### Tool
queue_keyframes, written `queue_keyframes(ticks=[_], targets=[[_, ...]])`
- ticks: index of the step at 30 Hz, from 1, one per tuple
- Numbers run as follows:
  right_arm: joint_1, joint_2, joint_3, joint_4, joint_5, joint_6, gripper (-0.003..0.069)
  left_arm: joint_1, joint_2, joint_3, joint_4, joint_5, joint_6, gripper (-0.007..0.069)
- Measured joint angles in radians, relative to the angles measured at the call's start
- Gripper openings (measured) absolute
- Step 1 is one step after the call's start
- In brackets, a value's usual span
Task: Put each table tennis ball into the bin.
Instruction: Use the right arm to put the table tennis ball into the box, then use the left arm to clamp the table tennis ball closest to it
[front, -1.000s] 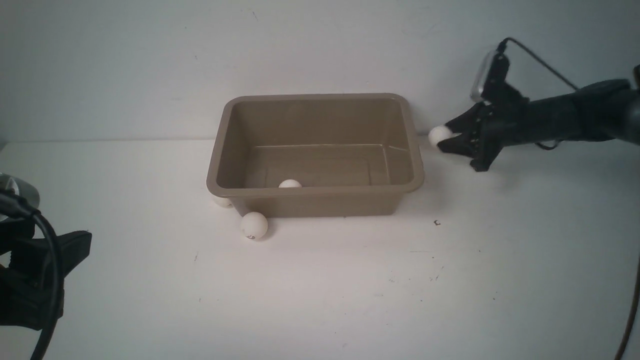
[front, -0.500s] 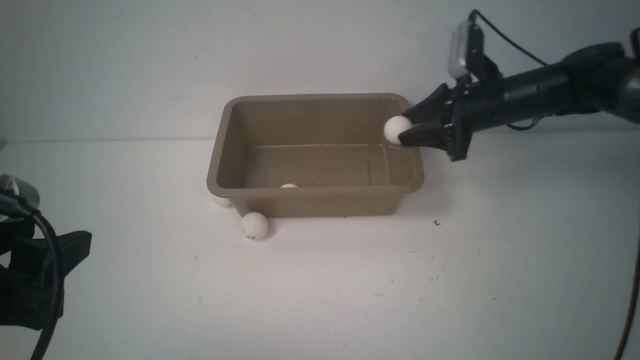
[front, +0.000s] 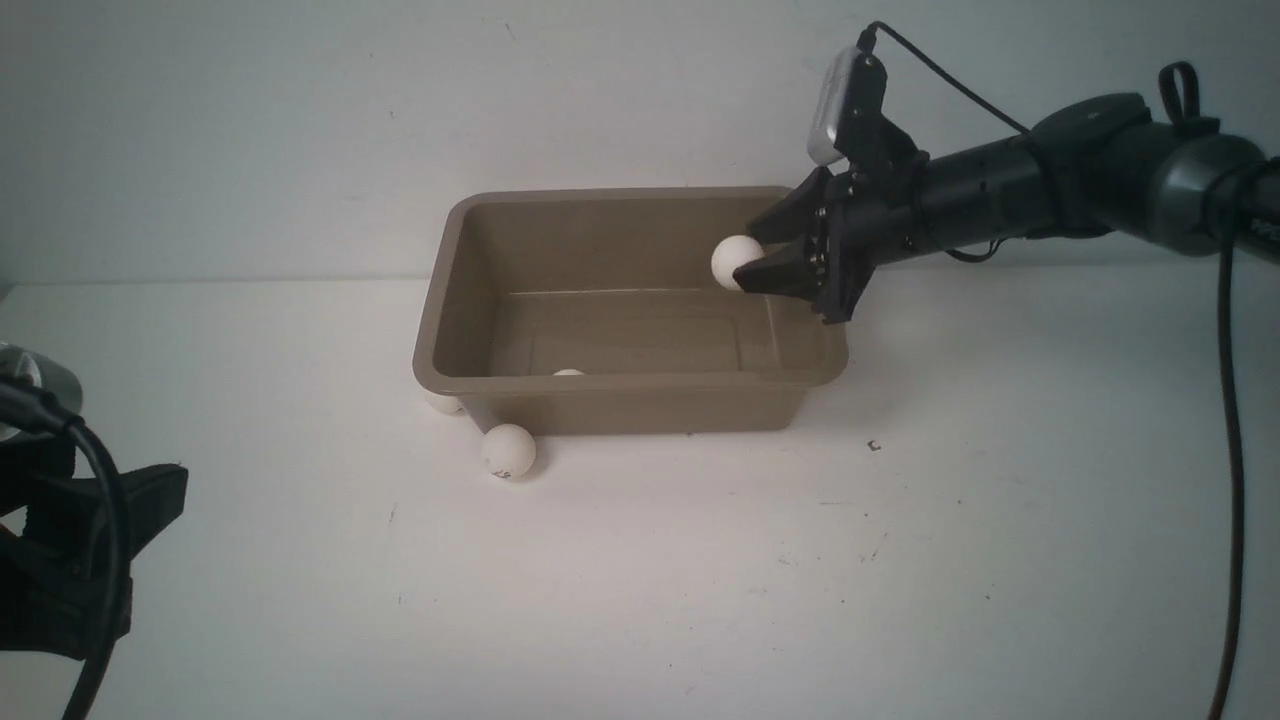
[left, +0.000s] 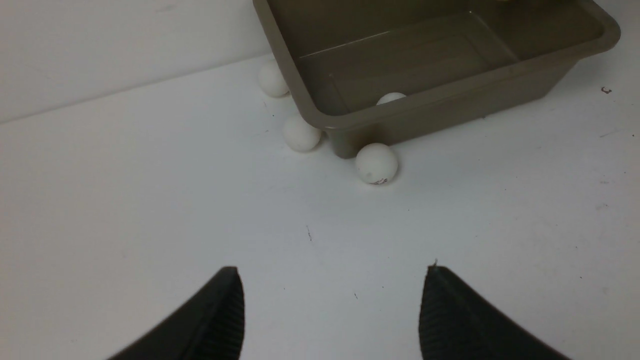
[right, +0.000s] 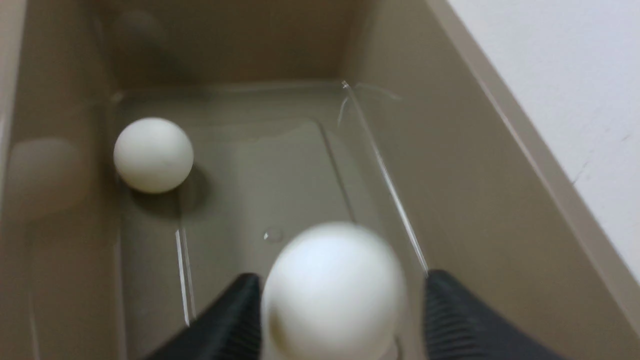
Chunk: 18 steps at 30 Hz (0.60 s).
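Observation:
The taupe bin (front: 640, 405) stands at the middle of the table. My right gripper (front: 752, 258) hovers over the bin's right end with its jaws apart. A blurred table tennis ball (front: 737, 262) sits between them, and a gap shows beside one finger (right: 450, 320) in the right wrist view. Another ball (right: 153, 155) rests on the bin floor near its front wall. Outside, three balls lie by the bin's front-left corner: one with a dark mark (left: 376, 163), one against the corner (left: 301, 133), one along the left wall (left: 273, 79). My left gripper (left: 331, 270) is open and empty, at the near left.
A white wall rises right behind the bin (right: 475, 150). The right arm (front: 1050, 190) reaches in from the right above the table, its cable (front: 1228, 450) hanging down at the far right. A small dark speck (front: 874, 446) lies right of the bin.
My right arm carried the ball leftward from outside the bin's right end to over its inside, and its jaws have spread apart. The ball on the bin floor shifted slightly. The left arm stayed still.

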Motion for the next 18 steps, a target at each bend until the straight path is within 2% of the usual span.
queue_keyframes(ticks=[4, 6, 9, 15, 18], targets=[[-0.005, -0.007, 0.000, 0.047, -0.006, -0.043, 0.0573, 0.000, 0.009, 0.000, 0.040, 0.018, 0.000, 0.0426], [-0.019, -0.028, 0.000, 0.075, -0.007, -0.059, 0.0590, 0.000, 0.009, 0.000, 0.071, 0.017, 0.000, 0.0426], [-0.059, -0.076, 0.000, 0.088, -0.003, -0.059, 0.0584, 0.000, 0.009, 0.000, 0.095, 0.004, 0.001, 0.0426], [-0.205, -0.185, 0.000, 0.029, 0.095, -0.019, 0.0543, 0.000, 0.009, 0.005, 0.084, -0.066, 0.034, 0.0426], [-0.265, -0.209, 0.000, -0.042, 0.205, 0.050, 0.0535, 0.000, 0.009, 0.046, -0.017, -0.189, 0.055, 0.0426]])
